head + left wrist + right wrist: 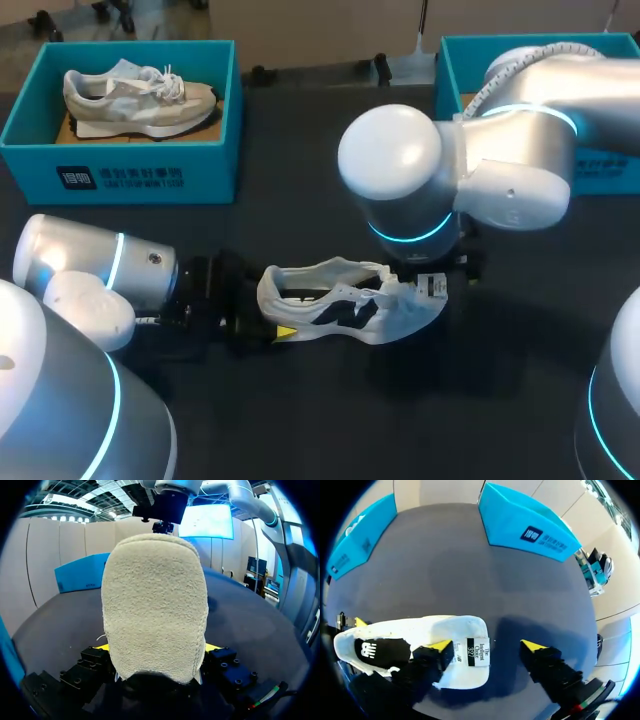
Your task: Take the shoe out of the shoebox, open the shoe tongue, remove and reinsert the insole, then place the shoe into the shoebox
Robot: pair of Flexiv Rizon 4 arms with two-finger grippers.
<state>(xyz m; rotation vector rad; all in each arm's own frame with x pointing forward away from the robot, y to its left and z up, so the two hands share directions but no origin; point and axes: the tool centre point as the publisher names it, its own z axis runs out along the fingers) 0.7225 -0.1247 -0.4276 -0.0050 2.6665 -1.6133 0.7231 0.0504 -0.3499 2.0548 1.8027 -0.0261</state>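
Observation:
A white shoe with black markings point(345, 300) lies on the dark table, heel to the left, toe to the right. Its fuzzy heel point(155, 605) fills the space between the fingers of my left gripper point(272, 312), whose yellow tips point(102, 647) peek out on either side; that gripper stands open. Above the toe end hangs my right gripper point(486, 647), open. One of its fingers point(437, 652) is over the shoe's white tongue with its label point(477, 652), and the other is over bare table. In the head view the right wrist partly hides those fingers.
A blue shoebox point(120, 165) at the back left holds a grey shoe point(140, 100). A second blue box point(600, 170) stands at the back right, partly behind my right arm. Bare table point(480, 400) lies in front of the shoe.

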